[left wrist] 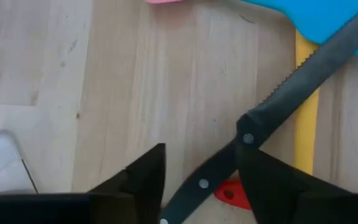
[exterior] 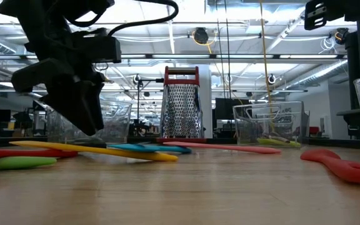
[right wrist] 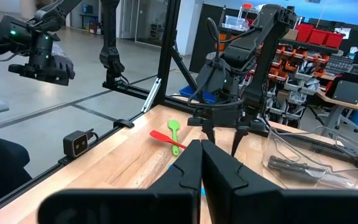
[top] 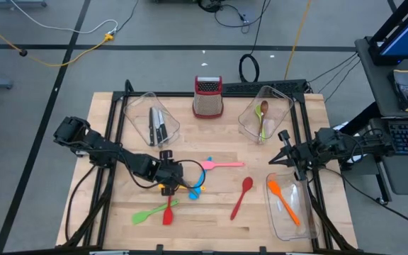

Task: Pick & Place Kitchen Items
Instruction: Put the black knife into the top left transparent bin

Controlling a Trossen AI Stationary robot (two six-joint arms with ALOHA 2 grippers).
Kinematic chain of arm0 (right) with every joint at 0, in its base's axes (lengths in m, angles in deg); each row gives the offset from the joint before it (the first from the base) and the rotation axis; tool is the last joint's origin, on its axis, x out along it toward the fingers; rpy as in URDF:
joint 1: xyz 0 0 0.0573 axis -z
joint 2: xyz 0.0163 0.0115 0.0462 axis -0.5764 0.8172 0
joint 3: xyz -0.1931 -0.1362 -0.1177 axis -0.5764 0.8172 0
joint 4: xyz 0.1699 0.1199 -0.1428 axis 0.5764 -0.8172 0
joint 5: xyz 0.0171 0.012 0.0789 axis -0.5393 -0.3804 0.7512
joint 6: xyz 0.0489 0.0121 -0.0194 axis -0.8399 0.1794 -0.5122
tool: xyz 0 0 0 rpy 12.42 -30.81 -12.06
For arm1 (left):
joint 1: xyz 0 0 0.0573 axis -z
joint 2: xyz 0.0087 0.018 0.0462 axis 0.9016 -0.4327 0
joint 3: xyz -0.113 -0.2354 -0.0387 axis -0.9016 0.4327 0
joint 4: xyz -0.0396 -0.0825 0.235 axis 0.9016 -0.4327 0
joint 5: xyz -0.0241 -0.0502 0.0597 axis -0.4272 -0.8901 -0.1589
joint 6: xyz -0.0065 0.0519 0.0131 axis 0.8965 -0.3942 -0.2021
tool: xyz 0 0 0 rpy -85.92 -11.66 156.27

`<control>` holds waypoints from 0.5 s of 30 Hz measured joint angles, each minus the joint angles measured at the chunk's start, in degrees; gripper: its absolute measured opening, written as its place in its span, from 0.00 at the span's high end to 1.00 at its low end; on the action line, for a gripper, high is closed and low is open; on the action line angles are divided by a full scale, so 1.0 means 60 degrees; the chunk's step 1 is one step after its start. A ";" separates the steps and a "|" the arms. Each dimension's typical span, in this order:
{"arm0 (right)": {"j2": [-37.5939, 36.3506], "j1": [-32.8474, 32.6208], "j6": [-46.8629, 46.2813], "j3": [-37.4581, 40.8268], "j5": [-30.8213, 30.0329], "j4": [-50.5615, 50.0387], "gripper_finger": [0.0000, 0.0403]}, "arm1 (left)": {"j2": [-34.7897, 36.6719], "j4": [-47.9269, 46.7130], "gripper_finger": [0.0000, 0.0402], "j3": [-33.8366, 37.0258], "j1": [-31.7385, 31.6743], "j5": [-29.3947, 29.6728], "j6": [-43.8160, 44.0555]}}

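I have the left gripper [top: 167, 185] low over the cluster of utensils left of centre in the high view, fingers parted and straddling the black handle of a serrated knife [left wrist: 278, 102]; in the left wrist view the handle runs between the two dark fingers [left wrist: 143, 180] without either pad visibly pressing it, so I read this as released, not grasping. The knife lies flat on the table [top: 218, 219], its blade crossing over a yellow spatula [left wrist: 306, 118] and reaching the blue spatula [left wrist: 316, 18], which I judge is why the approach is at the handle end, clear of the overlap. A red spatula [top: 168, 212] and green spatula [top: 147, 214] lie crossed just below the gripper; a red spoon [top: 242, 196] and the pink spatula [top: 222, 164] lie apart near centre. The sorting looks by kind: knives already in the upper-left bin [top: 151, 120], green and brown spoons in the upper-right bin [top: 264, 113], an orange spatula in the lower-right bin [top: 289, 205]. So this knife most likely belongs in the upper-left bin. The right gripper [top: 287, 157] waits clenched and empty at the right edge, between the two right-hand bins.
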 joint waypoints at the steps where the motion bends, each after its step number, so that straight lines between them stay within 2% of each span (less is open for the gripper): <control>1: 0.0000 0.0000 -0.0004 0.0000 0.0003 0.0000 1.00 | 0.0000 -0.0003 0.47 0.0000 0.0000 -0.0005 -0.0004; 6: 0.0000 0.0000 -0.0004 0.0000 0.0003 0.0000 1.00 | 0.0000 -0.0004 0.40 0.0000 0.0036 -0.0281 -0.0622; 15: 0.0000 0.0000 -0.0098 0.0000 0.0003 0.0000 1.00 | 0.0000 0.0000 0.39 0.0000 0.0015 -0.0533 -0.1986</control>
